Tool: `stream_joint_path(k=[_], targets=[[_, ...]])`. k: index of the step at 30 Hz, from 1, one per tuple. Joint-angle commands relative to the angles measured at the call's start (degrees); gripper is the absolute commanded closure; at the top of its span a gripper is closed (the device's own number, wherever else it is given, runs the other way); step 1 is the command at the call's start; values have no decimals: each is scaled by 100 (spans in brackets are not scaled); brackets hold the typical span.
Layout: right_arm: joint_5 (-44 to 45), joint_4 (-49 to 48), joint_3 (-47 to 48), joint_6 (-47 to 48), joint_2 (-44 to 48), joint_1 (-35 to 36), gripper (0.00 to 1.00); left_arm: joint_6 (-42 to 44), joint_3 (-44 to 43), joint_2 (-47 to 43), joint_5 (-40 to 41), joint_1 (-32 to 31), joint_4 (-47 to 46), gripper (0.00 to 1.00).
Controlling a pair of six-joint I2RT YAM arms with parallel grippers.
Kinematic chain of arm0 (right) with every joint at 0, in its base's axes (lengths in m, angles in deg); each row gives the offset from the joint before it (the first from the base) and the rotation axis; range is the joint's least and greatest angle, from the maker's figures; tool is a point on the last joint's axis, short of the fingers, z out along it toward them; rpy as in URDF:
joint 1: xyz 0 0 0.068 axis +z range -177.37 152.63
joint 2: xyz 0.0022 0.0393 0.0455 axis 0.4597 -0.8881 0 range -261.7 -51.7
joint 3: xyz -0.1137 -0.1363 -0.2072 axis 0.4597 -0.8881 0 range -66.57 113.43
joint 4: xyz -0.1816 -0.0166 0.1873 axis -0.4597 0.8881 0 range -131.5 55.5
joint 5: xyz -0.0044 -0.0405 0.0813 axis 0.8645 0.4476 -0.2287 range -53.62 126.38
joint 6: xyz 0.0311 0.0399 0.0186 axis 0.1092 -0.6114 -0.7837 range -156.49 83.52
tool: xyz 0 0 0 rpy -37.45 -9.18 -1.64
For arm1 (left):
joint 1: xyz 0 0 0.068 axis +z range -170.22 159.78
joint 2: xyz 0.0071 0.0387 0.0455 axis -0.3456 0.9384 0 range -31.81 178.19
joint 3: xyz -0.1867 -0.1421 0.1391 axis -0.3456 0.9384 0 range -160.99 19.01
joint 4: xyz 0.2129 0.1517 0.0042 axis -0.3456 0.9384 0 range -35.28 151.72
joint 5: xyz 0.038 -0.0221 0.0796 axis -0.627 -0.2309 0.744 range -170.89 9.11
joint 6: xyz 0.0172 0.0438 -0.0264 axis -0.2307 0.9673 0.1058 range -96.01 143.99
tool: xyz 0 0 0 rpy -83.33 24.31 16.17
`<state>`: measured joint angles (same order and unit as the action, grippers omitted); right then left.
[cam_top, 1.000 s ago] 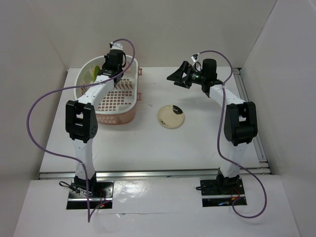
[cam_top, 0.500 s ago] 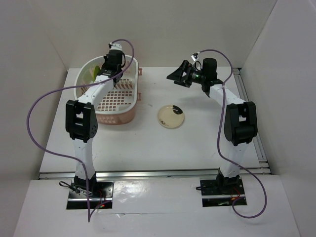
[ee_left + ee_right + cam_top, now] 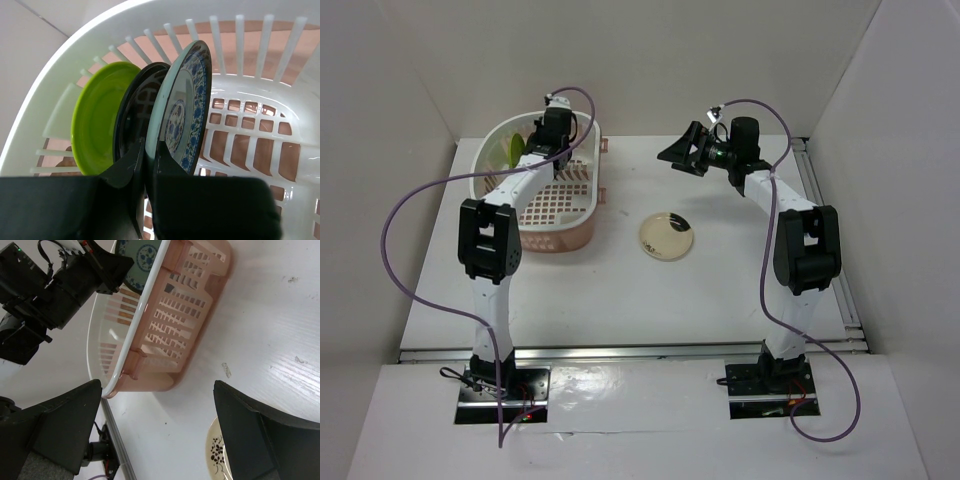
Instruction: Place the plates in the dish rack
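The left gripper (image 3: 147, 152) reaches into the rounded far end of the pale pink plastic dish rack with a white rim (image 3: 60, 82). Its two black fingers (image 3: 131, 162) are drawn close, pinching the edge of the round dark teal-blue patterned plate (image 3: 182, 107). That plate stands on edge, tilted slightly, with its patterned face turned towards the open lattice floor of the rack. Just behind it, also on edge, leans the glossy black round plate (image 3: 136, 107), and behind that the lime green round plate (image 3: 97, 125) stands next to the slotted curved wall. The three seem to overlap like leaning cards. Whether the patterned plate's lower edge rests on the lattice I cannot tell, as the gripper body hides it.

The right gripper (image 3: 680, 157) hangs above the white table (image 3: 620, 290), well apart from the rack, with its fingers spread wide and nothing between them. The cream round plate with a dark smudge (image 3: 667, 236) lies flat on the table, to the right of the rack and nearer than that gripper.
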<state>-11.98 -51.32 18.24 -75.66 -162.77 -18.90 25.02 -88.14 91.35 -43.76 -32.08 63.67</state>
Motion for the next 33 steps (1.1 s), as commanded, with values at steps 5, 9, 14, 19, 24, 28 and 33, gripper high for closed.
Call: stream_joint_path(k=[5, 9, 14, 19, 24, 28, 33], targets=[[-148, -274, 246, -20, -64, 23, 0, -297, -68, 68, -100, 26, -122, 100], [-148, -327, 246, -20, -64, 23, 0, -359, -69, 68, -162, 26, -69, 100], [-148, -327, 246, -20, -64, 23, 0, -481, -69, 121, -162, 26, -16, 100], [-148, -327, 193, -20, -12, 23, 0, -543, -69, 121, -223, 26, 37, 77], [-148, -327, 193, -20, -12, 23, 0, -604, -69, 121, -223, 26, 89, 57], [-200, -380, 140, -20, -12, 23, 0, -605, -69, 121, -276, 78, 89, 57], [1, -100, 140, 164, 41, 23, 0, -710, -138, -36, -276, 78, 221, 44]])
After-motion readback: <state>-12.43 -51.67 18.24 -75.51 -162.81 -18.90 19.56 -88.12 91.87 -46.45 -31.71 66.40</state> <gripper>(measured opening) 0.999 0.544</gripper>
